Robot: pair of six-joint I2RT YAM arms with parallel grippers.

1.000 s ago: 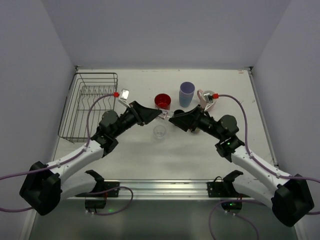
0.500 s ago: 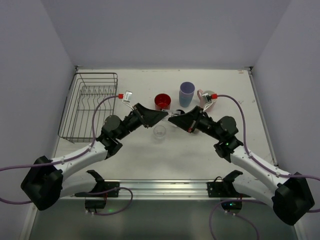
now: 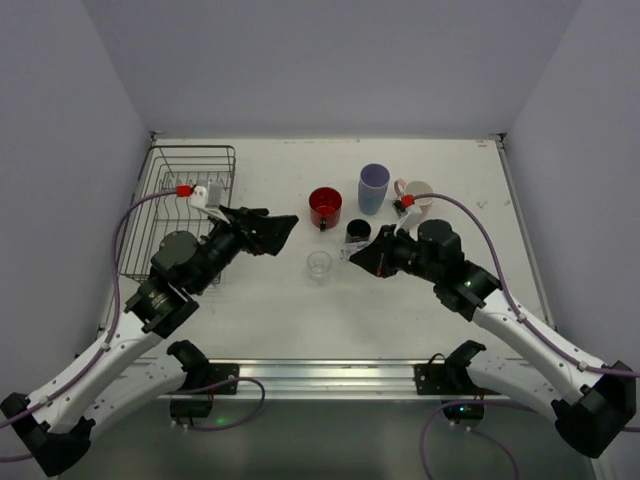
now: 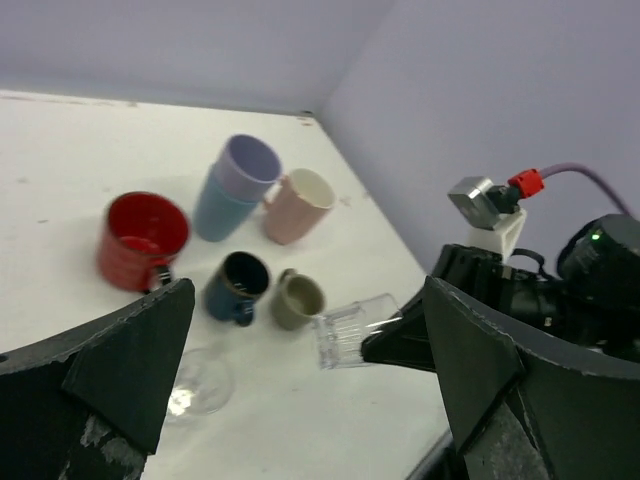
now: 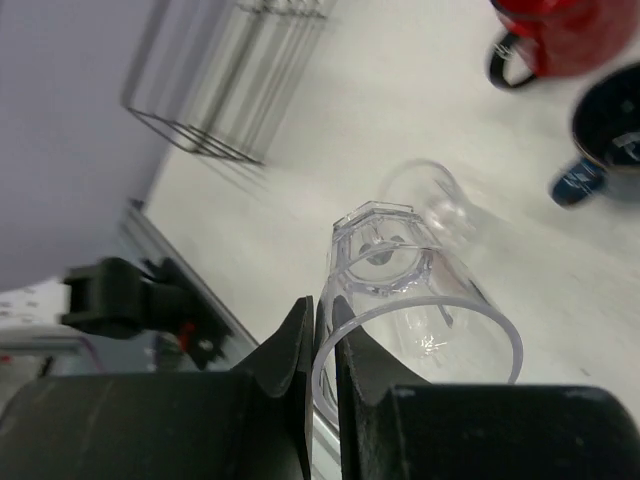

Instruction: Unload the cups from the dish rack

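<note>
Pretty much done, from what I can see. Nearest the arms, the right pincer [image 5: 322,330] is clamped on the rim of a clear glass [image 5: 405,300]. That glass is tipped on its side and looks to be off the worktop [image 3: 250,310], so it isn't set down yet. Just beyond it a second clear glass [image 3: 319,263] stands on the worktop. Then come the dark blue cup [image 3: 358,232] and olive mug [image 4: 298,298], with the red mug [image 3: 325,207], lavender tumbler [image 3: 373,187] and pink mug [image 3: 417,192] at the back. The left pincer [image 3: 275,228] is spread wide with nothing in it. The dish rack [image 3: 195,165] at far left looks empty as far as I can tell, so I'd guess only placing that glass is left. No brands or readable writing anywhere.
</note>
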